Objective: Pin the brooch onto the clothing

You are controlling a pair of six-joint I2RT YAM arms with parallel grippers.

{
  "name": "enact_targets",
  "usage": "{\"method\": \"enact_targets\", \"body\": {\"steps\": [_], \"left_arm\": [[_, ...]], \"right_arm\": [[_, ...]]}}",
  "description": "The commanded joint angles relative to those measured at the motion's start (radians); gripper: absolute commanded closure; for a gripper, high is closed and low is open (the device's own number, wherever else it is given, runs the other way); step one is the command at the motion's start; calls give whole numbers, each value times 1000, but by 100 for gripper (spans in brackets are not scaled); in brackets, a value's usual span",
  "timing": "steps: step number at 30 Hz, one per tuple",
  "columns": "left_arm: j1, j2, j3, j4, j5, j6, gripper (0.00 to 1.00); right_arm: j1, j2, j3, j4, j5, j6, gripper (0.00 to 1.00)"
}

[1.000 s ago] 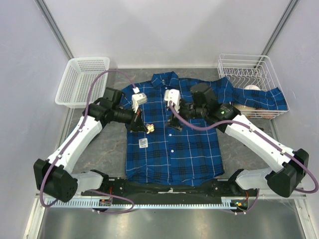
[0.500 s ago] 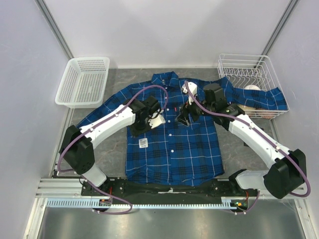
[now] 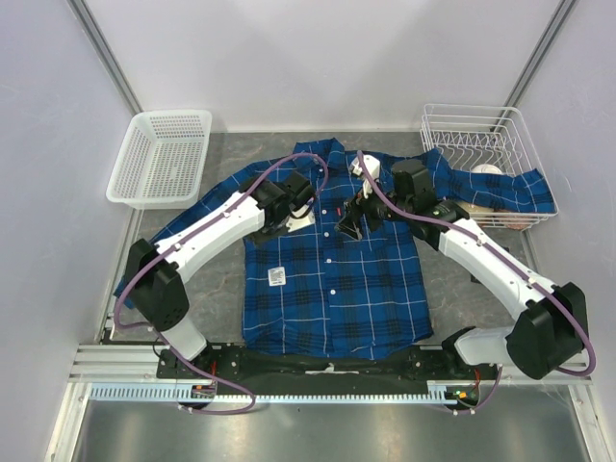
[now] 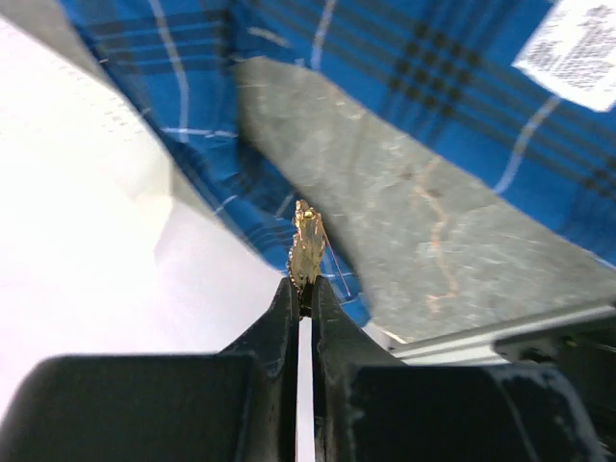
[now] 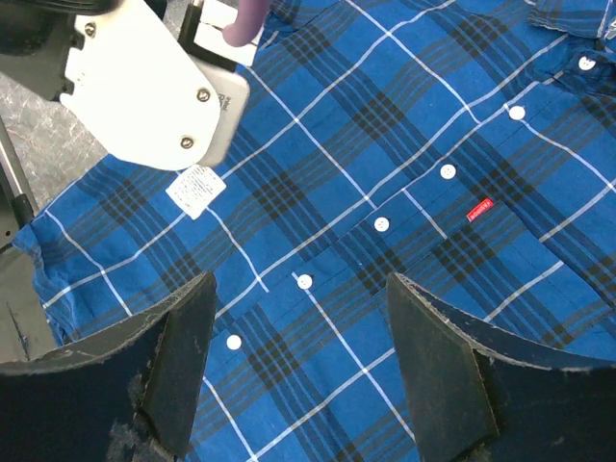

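The left fingers (image 4: pixel 277 327) clamp the gold brooch (image 4: pixel 307 248), holding it near the left edge of the clothing (image 3: pixel 332 279); the right fingers (image 5: pixel 183 356) hang spread over its buttoned front. Positioning appears in hand; next, the pin likely needs driving into fabric.

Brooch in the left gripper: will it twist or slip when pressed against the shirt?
Likely stiff and light: the brooch looks like thin metal. The left gripper pinches only its bottom edge, so it could pivot or slip.

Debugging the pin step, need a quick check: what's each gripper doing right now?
Left gripper: shut on the brooch.
Right gripper: open, empty, above the shirt.
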State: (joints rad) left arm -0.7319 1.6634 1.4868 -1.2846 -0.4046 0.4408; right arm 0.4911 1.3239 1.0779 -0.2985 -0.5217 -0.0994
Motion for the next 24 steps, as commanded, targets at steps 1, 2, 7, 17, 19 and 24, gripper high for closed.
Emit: {"method": "enact_targets", "body": {"steps": [1,2,7,17,19,24], "left_arm": [[-11,-42,-74,152,-286,145,98],[-18,-40,-82,163,-295,142,98],[23,-59,-151,594,-482,268,98],[-75,-166,-238,644,-425,328,98],[-12,-136,-216,550,-326,317,98],[93,61,232,-121,226,18,98]], "right_arm": [[-3,5,48,53,9,24,21],[-3,6,50,59,12,29,21],[-6,14,68,71,34,38,20],[-29,-25,57,99,59,60,19],[-34,-26,62,98,54,52,19],[-51,-64,33,90,37,50,19]]}}
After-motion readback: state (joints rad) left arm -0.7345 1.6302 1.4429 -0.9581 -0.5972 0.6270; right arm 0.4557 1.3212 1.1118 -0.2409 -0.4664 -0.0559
